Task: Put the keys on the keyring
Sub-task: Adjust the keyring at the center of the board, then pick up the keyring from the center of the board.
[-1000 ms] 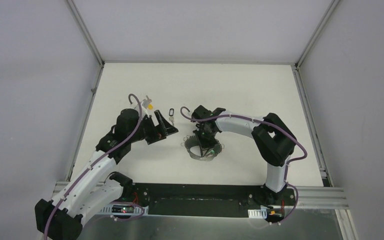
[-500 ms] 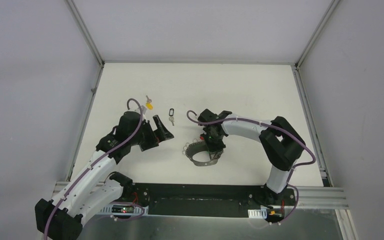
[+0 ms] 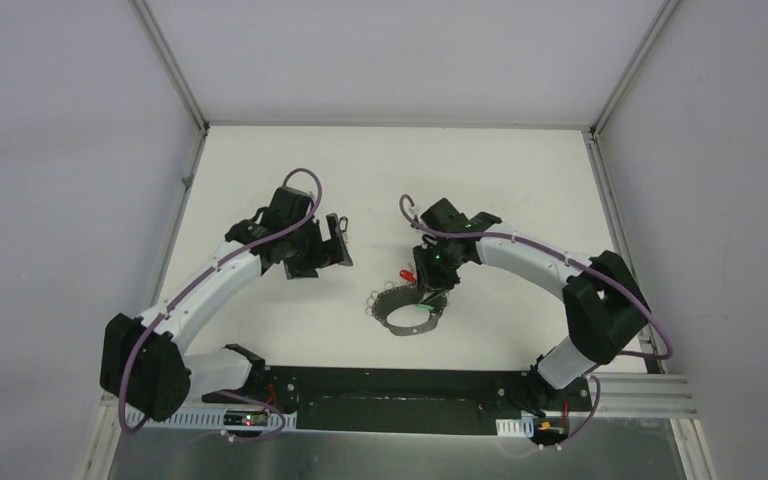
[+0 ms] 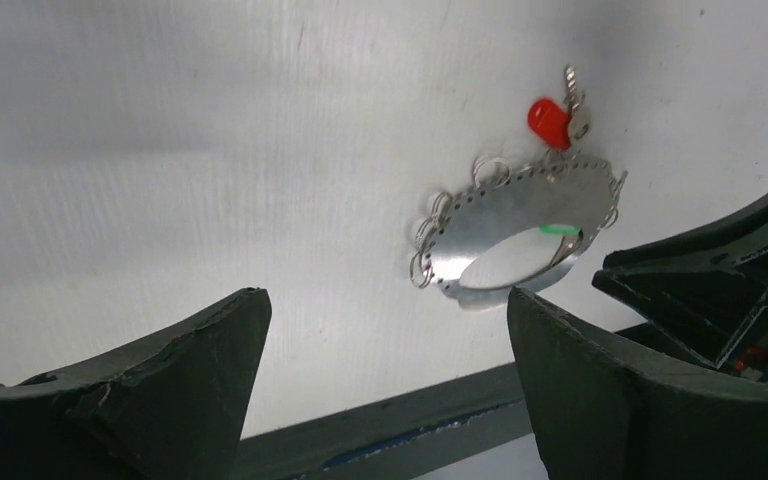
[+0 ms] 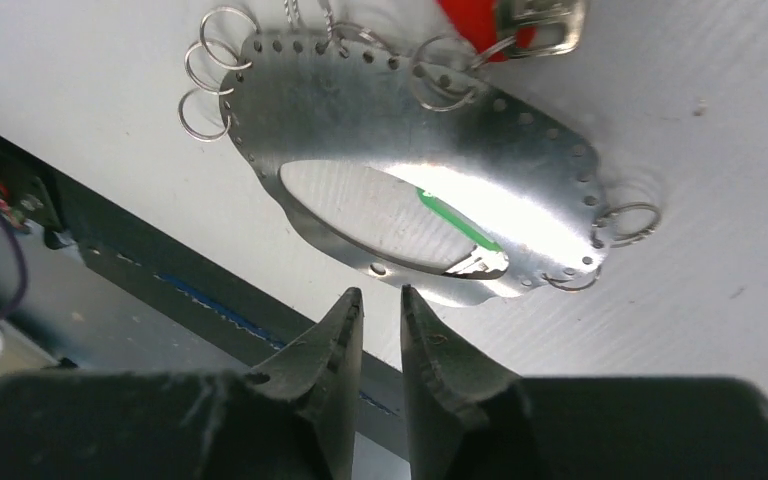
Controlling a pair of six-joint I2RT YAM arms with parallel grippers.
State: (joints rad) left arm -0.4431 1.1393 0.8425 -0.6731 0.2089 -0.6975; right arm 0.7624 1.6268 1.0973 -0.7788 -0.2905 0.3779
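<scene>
L gripper (image 3: 335, 243) hung left of centre above the table (image 3: 500, 180), fingers (image 4: 200, 350) spread wide w/ nothing btwn them. In the left wrist view only bare table showed in the gap.

R gripper (image 3: 430, 295) was just above the keyring (image 3: 407, 318), at its far-right side. Its fingers (image 5: 335, 340) stood a narrow crack apart, nothing clamped. In the right wrist view the tips were just beside the ring's rim; can't tell if touching.

The keyring lay flat on the table near centre, towards the near edge and closer to the R arm. It looked like a perforated metal band bent into an oval, w/ small split rings hanging off its holes.

The red-tag key (image 3: 404, 275) lay just outside the band on the far side, against a split ring; can't tell if hooked on. The green-tag key (image 5: 455, 225) lay inside the oval, partly hidden by the band wall.

L gripper was well apart from the ring.
</scene>
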